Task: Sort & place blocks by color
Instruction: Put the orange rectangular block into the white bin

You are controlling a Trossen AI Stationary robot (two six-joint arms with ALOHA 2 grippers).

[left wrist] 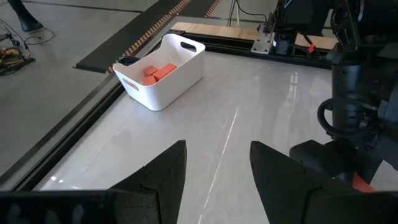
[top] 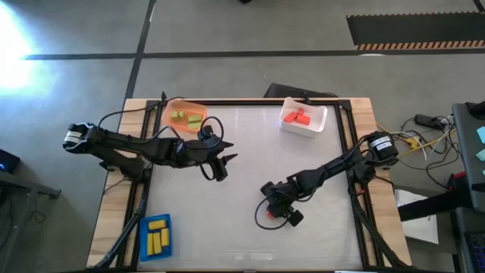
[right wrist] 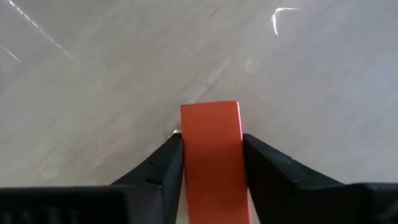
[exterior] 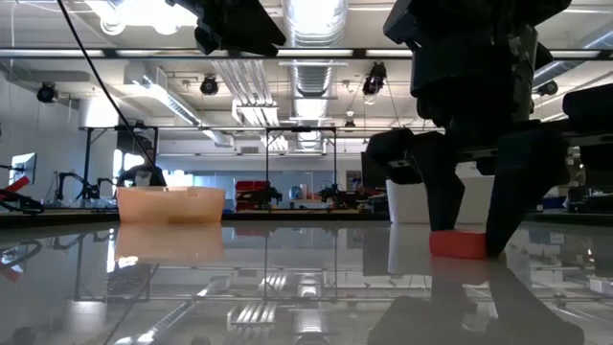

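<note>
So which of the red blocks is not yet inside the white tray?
The red block between the right gripper fingers, resting on the table. The other red blocks lie inside the white tray.

Right gripper (top: 282,216) closed, left gripper (top: 221,167) apart

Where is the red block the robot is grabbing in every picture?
High view: red block, lower middle, at the right gripper.
Low view: right side, on the table between the fingers.
Left wrist view: bottom right corner.
Right wrist view: bottom centre.
Shared landmark: white tray.
</note>
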